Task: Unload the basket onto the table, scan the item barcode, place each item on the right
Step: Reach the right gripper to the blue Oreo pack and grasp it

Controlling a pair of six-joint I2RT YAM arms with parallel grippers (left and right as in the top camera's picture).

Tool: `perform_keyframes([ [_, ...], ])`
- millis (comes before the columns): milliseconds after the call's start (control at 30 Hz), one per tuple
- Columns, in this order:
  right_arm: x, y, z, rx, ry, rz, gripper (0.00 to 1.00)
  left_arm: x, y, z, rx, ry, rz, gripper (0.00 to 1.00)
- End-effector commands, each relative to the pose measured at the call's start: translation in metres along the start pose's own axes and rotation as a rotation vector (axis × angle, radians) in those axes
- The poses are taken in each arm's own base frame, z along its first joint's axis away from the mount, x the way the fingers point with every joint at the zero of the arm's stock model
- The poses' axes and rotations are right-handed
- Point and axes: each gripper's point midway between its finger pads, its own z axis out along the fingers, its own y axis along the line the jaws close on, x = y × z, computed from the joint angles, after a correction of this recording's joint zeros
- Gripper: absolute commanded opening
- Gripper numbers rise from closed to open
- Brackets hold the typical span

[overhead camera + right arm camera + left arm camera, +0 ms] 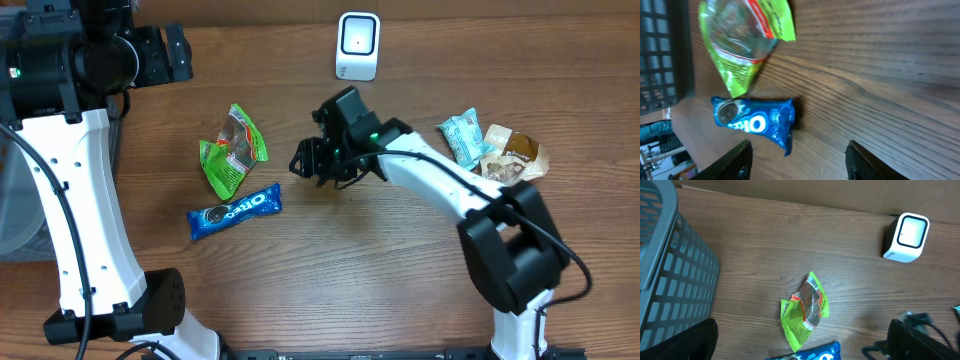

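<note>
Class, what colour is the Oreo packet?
The Oreo packet is blue with white lettering, clearest in the right wrist view.

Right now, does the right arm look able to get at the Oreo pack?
Probably yes. Its fingers stand apart and empty, facing the Oreo pack across bare table, with nothing between. The green bag lies beside the pack, not over it.

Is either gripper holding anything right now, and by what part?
Nothing held. Right gripper hangs open near the Oreo pack, not touching it; left gripper open, empty.

Left gripper (180, 55) and right gripper (308, 165) hover, jaws spread apart.
</note>
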Motion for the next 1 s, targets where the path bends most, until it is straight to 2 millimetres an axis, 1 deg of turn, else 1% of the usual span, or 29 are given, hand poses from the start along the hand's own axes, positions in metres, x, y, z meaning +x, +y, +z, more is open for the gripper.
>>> perform_keyframes([
  [0,0.009,0.005,0.022,-0.009,0.026,-0.006,0.59,-0.001,0.0,0.003,-0.003,0.003,-0.01,1.0],
  [33,0.015,0.004,0.031,-0.005,0.044,-0.011,0.59,-0.001,0.0,0.003,-0.003,0.003,-0.01,1.0],
  [100,0.02,0.003,0.04,-0.001,0.059,-0.015,0.55,-0.001,0.0,0.003,-0.003,0.003,-0.01,1.0],
  [167,0.025,0.004,0.051,-0.017,0.074,-0.021,0.41,-0.001,0.0,0.003,-0.003,0.003,-0.01,1.0],
  [200,0.026,0.005,0.052,-0.024,0.078,-0.023,0.38,-0.001,0.0,0.003,-0.003,0.003,-0.01,1.0],
  [267,0.03,0.01,0.054,-0.033,0.086,-0.033,0.36,-0.001,0.0,0.003,-0.003,0.003,-0.01,1.0],
  [433,0.046,0.025,0.063,-0.043,0.111,-0.071,0.36,-0.001,0.0,0.003,-0.003,0.003,-0.01,1.0],
  [467,0.05,0.031,0.065,-0.05,0.111,-0.088,0.34,-0.001,0.0,0.003,-0.003,0.003,-0.01,1.0],
  [533,0.053,0.034,0.069,-0.052,0.113,-0.082,0.31,-0.001,0.0,0.003,-0.003,0.003,-0.01,1.0],
  [600,0.059,0.031,0.075,-0.041,0.13,-0.048,0.27,-0.001,0.0,0.003,-0.003,0.003,-0.01,1.0],
  [667,0.066,0.021,0.082,-0.018,0.16,0.014,0.14,-0.001,0.0,0.003,-0.003,0.003,-0.01,1.0],
  [700,0.067,0.02,0.083,-0.015,0.164,0.019,0.04,-0.001,0.0,0.003,-0.003,0.003,-0.01,1.0],
  [733,0.064,0.018,0.082,-0.013,0.157,0.022,0.04,-0.001,0.0,0.003,-0.003,0.003,-0.01,1.0],
  [767,0.054,0.017,0.075,-0.018,0.136,0.032,0.04,-0.001,0.0,0.003,-0.003,0.003,-0.01,1.0],
  [800,0.049,0.016,0.07,-0.019,0.126,0.038,0.04,-0.001,0.0,0.003,-0.003,0.003,-0.01,1.0],
  [833,0.038,0.009,0.058,-0.009,0.106,0.064,0.04,-0.001,0.0,0.003,-0.003,0.003,-0.01,1.0],
  [867,0.03,-0.001,0.046,0.022,0.088,0.095,0.04,-0.001,0.0,0.003,-0.003,0.003,-0.01,1.0],
  [900,0.019,-0.023,0.025,0.099,0.056,0.155,0.04,-0.001,0.0,0.003,-0.003,0.003,-0.01,1.0],
  [933,0.012,-0.04,0.008,0.156,0.036,0.196,0.04,-0.001,0.0,0.003,-0.003,0.003,-0.01,1.0],
  [967,0.008,-0.051,-0.004,0.194,0.022,0.223,0.04,-0.001,0.0,0.003,-0.003,0.003,-0.01,1.0],
])
